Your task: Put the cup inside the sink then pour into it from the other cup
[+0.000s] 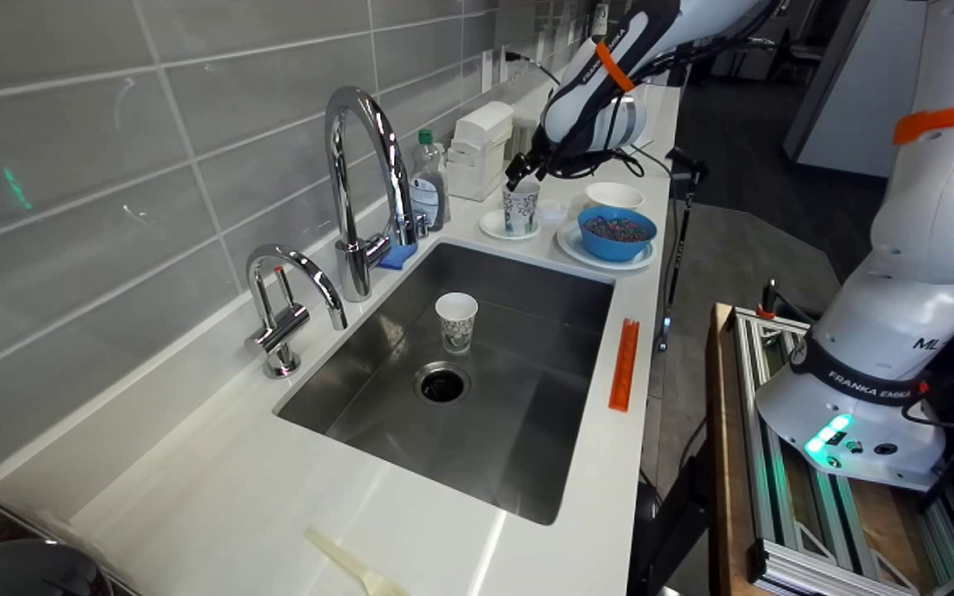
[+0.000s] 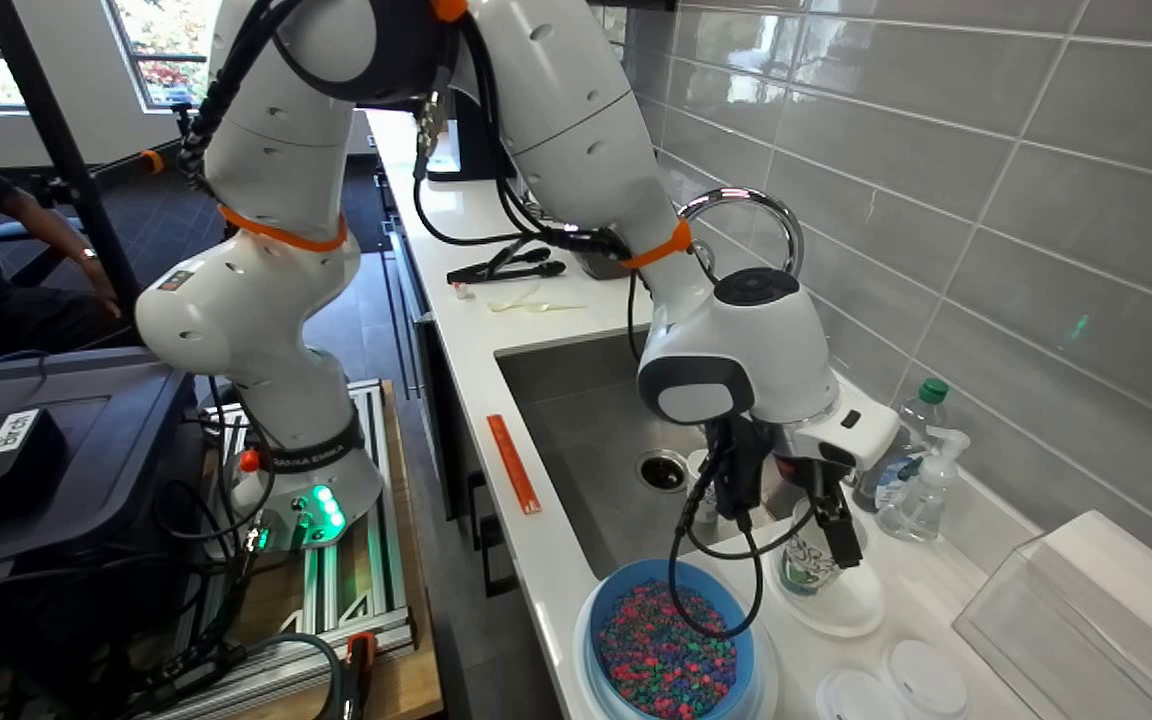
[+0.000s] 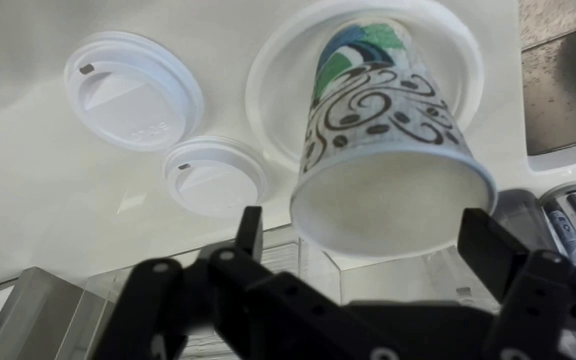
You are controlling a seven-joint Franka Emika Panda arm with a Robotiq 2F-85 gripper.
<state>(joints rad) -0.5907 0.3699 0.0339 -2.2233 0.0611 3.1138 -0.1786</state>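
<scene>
My gripper spread at the coffee-print paper cup; small paper cup in the sink

Tool state: released. In the wrist view my fingers stand wide apart, one on either side of the coffee-print paper cup's mouth. One fingertip overlaps the rim there; contact, cannot tell. The cup is upright on a white plate, beneath my gripper. Just beside the plate, two white plastic lids lie on the countertop.

Near my gripper, towards the tiled wall: a white dispenser, a green-capped soap bottle and a clear pump bottle. Near it, on the side towards my base: a blue bowl holding small multicoloured pieces, set on a larger white plate, with a white bowl close by.

Farther out: the sink. The small paper cup stands upright on its floor, on my gripper's side of the drain, well apart from my fingers. In an exterior view my black wrist hardware covers part of that cup.

At the sink's wall-side edge: a tall gooseneck faucet and a smaller tap, the latter farther from my gripper. On the base-side edge lies an orange strip.

Farthest, beyond the sink: a pale plastic utensil and black tongs.
</scene>
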